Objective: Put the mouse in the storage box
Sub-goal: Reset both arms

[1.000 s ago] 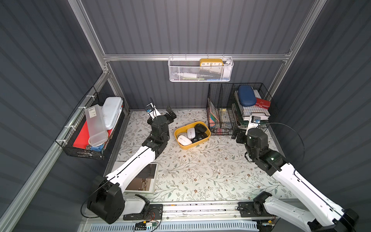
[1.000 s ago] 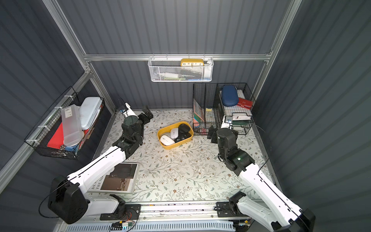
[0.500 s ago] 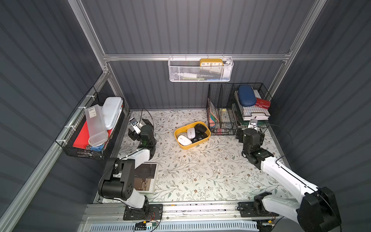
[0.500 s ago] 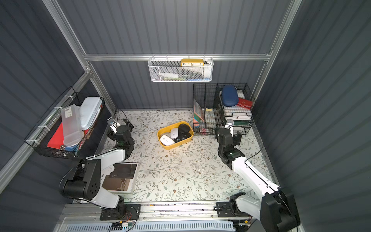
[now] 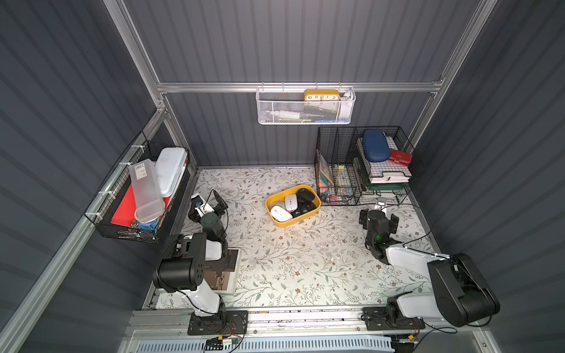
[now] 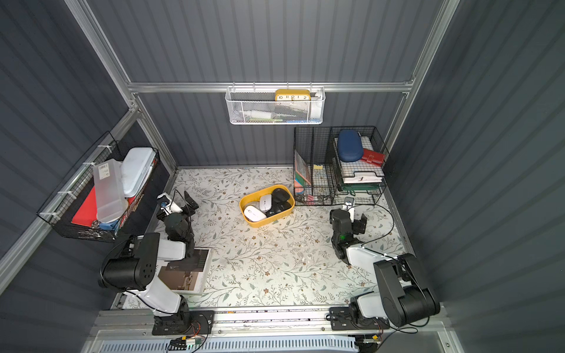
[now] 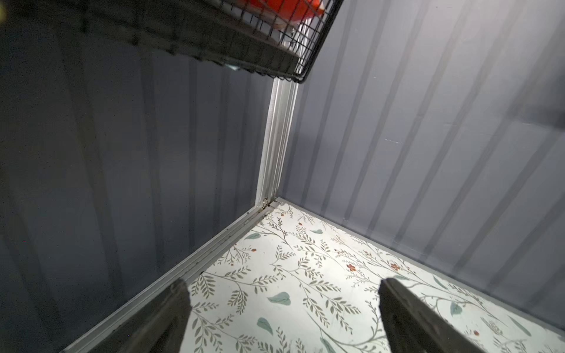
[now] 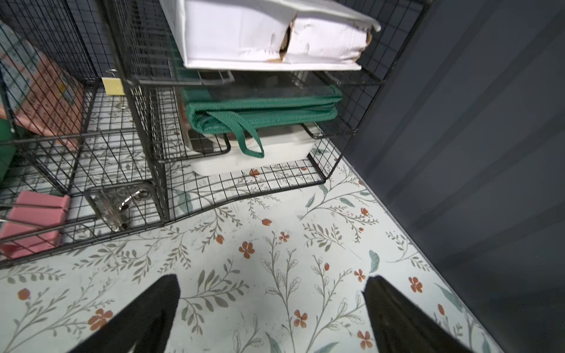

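Note:
The mustard-yellow storage box (image 5: 294, 220) (image 6: 266, 223) sits mid-table, towards the back, in both top views. Inside it lie a white mouse (image 5: 280, 213) (image 6: 254, 213), a second white mouse (image 5: 291, 201) and black mice (image 5: 306, 195). My left gripper (image 5: 207, 206) (image 6: 176, 207) is at the left wall, well clear of the box, open and empty. In the left wrist view, the left gripper (image 7: 282, 284) has only floral mat between its fingers. My right gripper (image 5: 379, 218) (image 6: 348, 218) (image 8: 272, 281) hangs open and empty in front of the black wire organiser.
A black wire-mesh organiser (image 5: 336, 165) (image 8: 146, 128) fills the back right corner. A white mesh basket (image 5: 305, 110) hangs on the back wall. A black wall basket (image 5: 122, 226) (image 7: 269, 61) juts out on the left. A flat white-framed panel (image 5: 227, 275) lies under the left arm.
Both arms have drawn back from beside the box and folded up, the left towards the left wall, the right towards the front right. Both grippers stayed open. The box's contents look unchanged.

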`<state>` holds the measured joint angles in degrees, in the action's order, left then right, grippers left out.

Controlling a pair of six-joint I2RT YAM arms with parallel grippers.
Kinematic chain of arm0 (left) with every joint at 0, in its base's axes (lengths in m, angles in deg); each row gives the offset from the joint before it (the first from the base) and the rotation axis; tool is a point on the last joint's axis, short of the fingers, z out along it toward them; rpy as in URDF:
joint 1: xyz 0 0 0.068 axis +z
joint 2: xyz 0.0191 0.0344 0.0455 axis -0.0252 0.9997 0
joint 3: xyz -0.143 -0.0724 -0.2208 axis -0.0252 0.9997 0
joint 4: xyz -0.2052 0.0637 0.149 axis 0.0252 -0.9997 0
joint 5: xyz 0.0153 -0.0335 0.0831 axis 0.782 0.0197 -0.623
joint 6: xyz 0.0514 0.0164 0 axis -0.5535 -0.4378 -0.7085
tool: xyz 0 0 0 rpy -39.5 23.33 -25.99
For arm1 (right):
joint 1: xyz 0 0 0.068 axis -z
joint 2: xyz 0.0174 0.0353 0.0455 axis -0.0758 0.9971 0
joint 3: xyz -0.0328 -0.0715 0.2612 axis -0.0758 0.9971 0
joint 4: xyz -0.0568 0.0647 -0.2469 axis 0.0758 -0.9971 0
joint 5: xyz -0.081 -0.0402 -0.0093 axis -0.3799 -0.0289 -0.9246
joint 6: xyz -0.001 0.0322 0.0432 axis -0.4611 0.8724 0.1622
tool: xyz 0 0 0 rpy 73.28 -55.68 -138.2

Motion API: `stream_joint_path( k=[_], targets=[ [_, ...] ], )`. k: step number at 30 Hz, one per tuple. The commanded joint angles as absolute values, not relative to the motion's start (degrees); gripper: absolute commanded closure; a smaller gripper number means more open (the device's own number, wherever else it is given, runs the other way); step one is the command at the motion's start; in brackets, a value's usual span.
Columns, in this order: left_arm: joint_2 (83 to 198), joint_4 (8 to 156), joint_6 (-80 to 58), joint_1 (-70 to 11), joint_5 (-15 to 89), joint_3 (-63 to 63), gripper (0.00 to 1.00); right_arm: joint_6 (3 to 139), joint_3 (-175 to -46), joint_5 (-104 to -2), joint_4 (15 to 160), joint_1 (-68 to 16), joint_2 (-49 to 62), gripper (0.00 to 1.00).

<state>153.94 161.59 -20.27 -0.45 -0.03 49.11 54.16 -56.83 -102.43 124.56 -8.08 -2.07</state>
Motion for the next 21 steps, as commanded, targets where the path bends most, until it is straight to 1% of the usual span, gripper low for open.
stream_joint_path(
  k=[1, 3, 4, 6, 8, 9, 14, 21],
  targets=[
    [153.58, 167.3, -22.32, 0.22, 9.13, 49.09, 0.01, 51.96, -53.32, -96.51, 139.46, -6.27, 0.33, 0.01],
    [154.9, 166.67, -23.06, 0.71, 10.85, 47.42, 0.01, 52.75, -52.15, -90.38, 141.76, -4.19, 1.72, 0.01],
    [154.14, 163.06, -21.79, 1.31, 10.76, 46.6, 0.01, 52.89, -51.98, -86.95, 143.1, -2.74, 2.76, 0.01],
    [154.61, 164.66, -21.38, 2.0, 10.88, 46.75, 0.01, 54.98, -52.59, -80.63, 141.55, 0.28, 4.7, 0.01],
    [154.23, 163.87, -21.06, 1.99, 10.29, 46.76, 0.01, 54.5, -53.93, -77.21, 145.25, 1.76, 8.43, 0.01],
    [154.48, 164.39, -21.19, 1.99, 10.29, 46.82, 0.01, 54.33, -53.95, -76.34, 146.43, 2.09, 9.03, 0.01],
    [154.26, 163.51, -21.08, 1.99, 10.22, 46.69, 0.01, 55.71, -56.26, -76.31, 135.3, 2.23, 5.22, 0.01],
    [154.25, 163.53, -21.08, 1.99, 9.88, 46.73, 0.01, 55.54, -55.34, -77.37, 140.76, 2.23, 7.24, 0.01]
  ],
)
